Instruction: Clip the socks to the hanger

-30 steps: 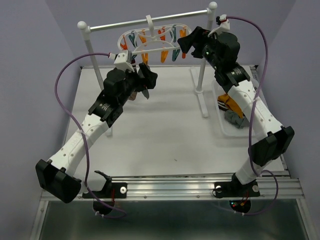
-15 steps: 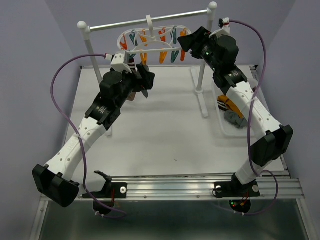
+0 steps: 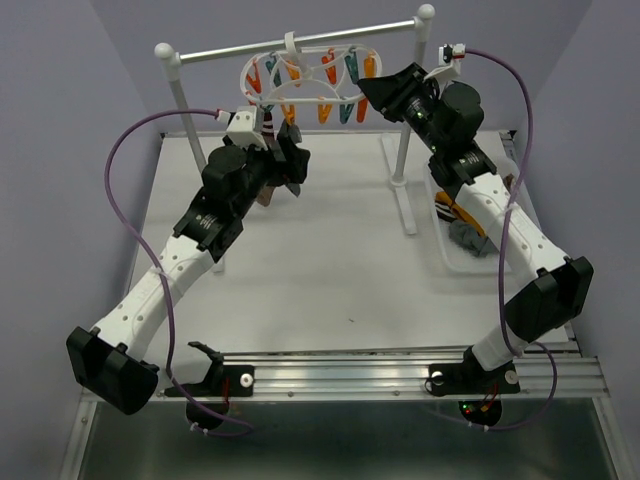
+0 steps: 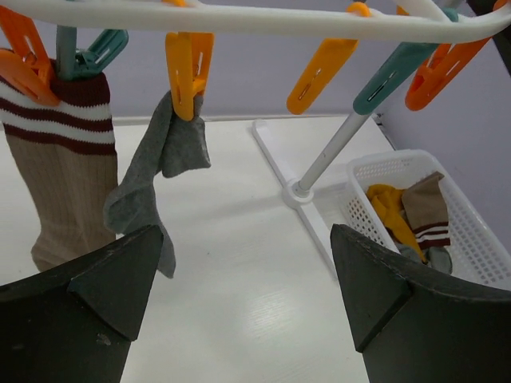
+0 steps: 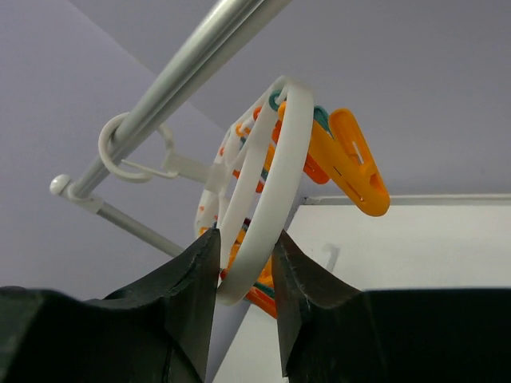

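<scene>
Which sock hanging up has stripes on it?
The tan sock with maroon and white stripes at its top, leftmost on the hanger. The grey sock beside it is plain.

Left wrist cam chops the hanger point(image 4: 239, 20) ring off at the top edge. From above, the socks point(image 3: 462, 232) in the basket point(image 3: 445, 257) are half buried behind the right arm point(image 3: 495, 205).
</scene>
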`<state>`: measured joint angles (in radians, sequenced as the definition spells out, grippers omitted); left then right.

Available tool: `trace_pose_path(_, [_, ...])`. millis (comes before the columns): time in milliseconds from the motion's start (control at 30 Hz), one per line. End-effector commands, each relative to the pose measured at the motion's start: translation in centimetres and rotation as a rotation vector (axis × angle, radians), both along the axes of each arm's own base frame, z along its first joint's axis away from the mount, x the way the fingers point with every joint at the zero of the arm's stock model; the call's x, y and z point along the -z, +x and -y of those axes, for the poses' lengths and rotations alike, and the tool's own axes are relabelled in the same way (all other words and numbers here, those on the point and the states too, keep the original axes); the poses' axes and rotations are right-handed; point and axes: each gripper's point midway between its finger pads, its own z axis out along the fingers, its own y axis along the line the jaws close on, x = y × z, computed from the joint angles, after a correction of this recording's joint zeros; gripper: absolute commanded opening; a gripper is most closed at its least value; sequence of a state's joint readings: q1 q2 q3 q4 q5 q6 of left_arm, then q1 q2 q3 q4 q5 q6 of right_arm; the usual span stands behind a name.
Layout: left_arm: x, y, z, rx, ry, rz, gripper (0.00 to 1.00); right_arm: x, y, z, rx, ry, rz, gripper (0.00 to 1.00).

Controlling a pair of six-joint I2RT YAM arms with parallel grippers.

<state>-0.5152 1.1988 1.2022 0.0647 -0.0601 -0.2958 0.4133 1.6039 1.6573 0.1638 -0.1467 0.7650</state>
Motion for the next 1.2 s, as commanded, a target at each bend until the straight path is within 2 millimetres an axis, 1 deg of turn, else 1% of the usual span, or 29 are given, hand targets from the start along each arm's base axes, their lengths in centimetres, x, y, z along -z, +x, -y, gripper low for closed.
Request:
trace_pose_path(0, [-1.9, -0.5, -0.6, 0.008, 0.038, 0.106, 0.99, -4.3, -3.5, -0.7, -0.113, 0.068, 0.126, 0.35])
trace_pose_path(33, [-1.8, -0.5, -0.4, 0.022, 0.053, 0.119, 0.99, -4.4, -3.8, -0.8, -0.127, 0.079, 0.124, 0.33])
trace_pose_path(167, [-1.7, -0.4, -0.7, 0.023, 0.127, 0.178, 0.99, -4.1, -4.1, -1.1, -0.156, 0.112, 0.118, 0.29])
trace_pose_path(233, [-1.7, -0.1, -1.2, 0.0, 0.155, 0.19, 0.99, -4.1, -4.2, -1.2, -0.16, 0.116, 0.115, 0.3])
trace_pose_path(367, [-2.1, 0.4, -2.7, -0.093, 0.149, 0.192, 0.99, -3.9, -3.9, -1.0, -0.146, 0.112, 0.112, 0.3])
trace_pose_path(400, [-2.4, 0.4, -3.5, -0.143, 0.118, 0.186, 0.99, -3.9, -3.8, -0.8, -0.13, 0.109, 0.114, 0.3])
trace_pose_path(500, [-3.3, 0.5, -5.0, -0.221, 0.059, 0.161, 0.99, -3.7, -3.5, -0.5, -0.1, 0.094, 0.11, 0.29])
trace_pose_path(533, [-2.9, 0.4, -5.3, -0.228, 0.063, 0.123, 0.99, -3.8, -3.3, -0.3, -0.087, 0.087, 0.11, 0.29])
trace_pose_path(567, [-4.4, 0.3, -5.4, -0.223, 0.03, 0.131, 0.99, -4.1, -2.8, 0.5, -0.049, 0.078, 0.118, 0.3])
trace_pose_path(600, [-4.5, 0.4, -5.5, -0.224, 0.025, 0.12, 0.99, -4.1, -2.6, 0.6, -0.04, 0.074, 0.113, 0.29])
trace_pose_path(633, [-5.2, 0.4, -5.6, -0.225, 0.014, 0.119, 0.99, -3.8, -2.1, 1.0, -0.024, 0.062, 0.108, 0.28])
trace_pose_path(667, [-5.5, 0.5, -5.7, -0.225, 0.008, 0.117, 0.99, -3.8, -1.7, 1.5, -0.012, 0.057, 0.106, 0.27])
trace_pose_path(733, [-5.9, 0.7, -5.9, -0.234, -0.016, 0.109, 0.99, -3.8, -1.7, 1.4, -0.016, 0.047, 0.1, 0.27])
trace_pose_path(767, [-6.5, 0.8, -6.3, -0.236, -0.026, 0.121, 0.99, -3.4, -1.1, 1.7, -0.005, 0.035, 0.093, 0.27])
trace_pose_path(833, [-7.0, 0.8, -6.3, -0.215, -0.012, 0.149, 0.99, -3.1, -0.8, 1.8, -0.013, 0.024, 0.084, 0.27])
trace_pose_path(900, [-7.7, 0.8, -5.7, -0.168, -0.003, 0.191, 0.99, -2.5, -0.6, 1.4, -0.03, 0.015, 0.07, 0.28])
trace_pose_path(967, [-8.4, 0.8, -5.2, -0.128, 0.007, 0.216, 0.99, -2.4, -0.5, 1.3, -0.032, 0.01, 0.064, 0.34])
trace_pose_path(1000, [-8.1, 1.3, -5.0, -0.125, 0.014, 0.203, 0.99, -2.2, -0.1, 1.7, -0.021, 0.004, 0.062, 0.36])
trace_pose_path(1033, [-8.2, 1.3, -4.9, -0.119, 0.018, 0.196, 0.99, -2.2, -0.1, 1.8, -0.016, -0.002, 0.06, 0.41])
trace_pose_path(1100, [-7.9, 1.6, -4.8, -0.12, 0.022, 0.185, 0.99, -2.2, 0.2, 2.4, 0.004, -0.008, 0.061, 0.45])
trace_pose_path(1167, [-7.9, 1.8, -4.8, -0.123, 0.016, 0.182, 0.99, -2.4, 0.3, 2.7, 0.025, -0.025, 0.074, 0.51])
